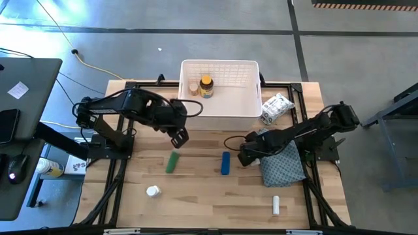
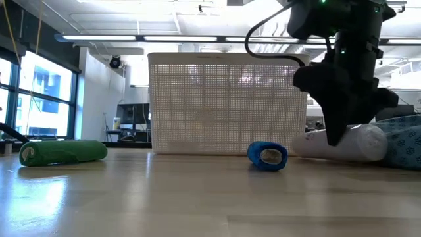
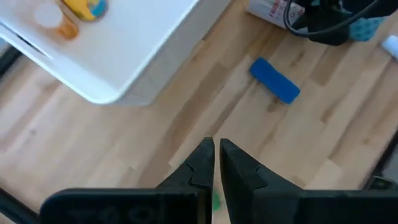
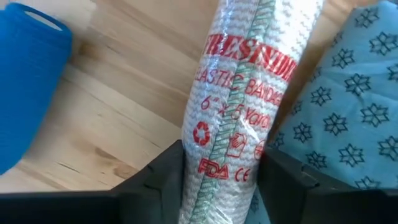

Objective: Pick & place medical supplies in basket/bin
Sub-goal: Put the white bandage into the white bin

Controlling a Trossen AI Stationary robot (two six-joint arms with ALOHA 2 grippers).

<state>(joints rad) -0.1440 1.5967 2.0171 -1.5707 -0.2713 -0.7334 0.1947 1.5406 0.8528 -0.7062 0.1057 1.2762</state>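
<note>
A white wrapped bandage roll (image 4: 249, 74) with red print lies on the table beside the blue-grey patterned cloth (image 1: 285, 164). My right gripper (image 4: 221, 163) stands over it, closed on its sides. My left gripper (image 3: 216, 147) hovers shut and empty above the table in front of the white basket (image 1: 189, 65). An amber bottle (image 1: 206, 86) and a small pale bottle (image 1: 194, 88) stand in the basket. On the wood lie a green roll (image 1: 172, 162), a blue roll (image 1: 225, 163), a white pill bottle (image 1: 153, 191), a white tube (image 1: 275, 205) and a crinkly packet (image 1: 276, 108). My right gripper has the bandage roll's two long sides (image 4: 202, 155) between its fingers (image 4: 163, 174), which come from above, point down and lie across the roll. The roll (image 2: 358, 143) lies level on the table, one side next to the cloth.
The basket stands at the table's far middle, its lattice wall (image 2: 223, 105) just behind the blue roll (image 2: 267, 155). The cloth (image 4: 348, 106) lies right beside the held roll. Bare wood stretches along the table's near edge between the pill bottle and the tube.
</note>
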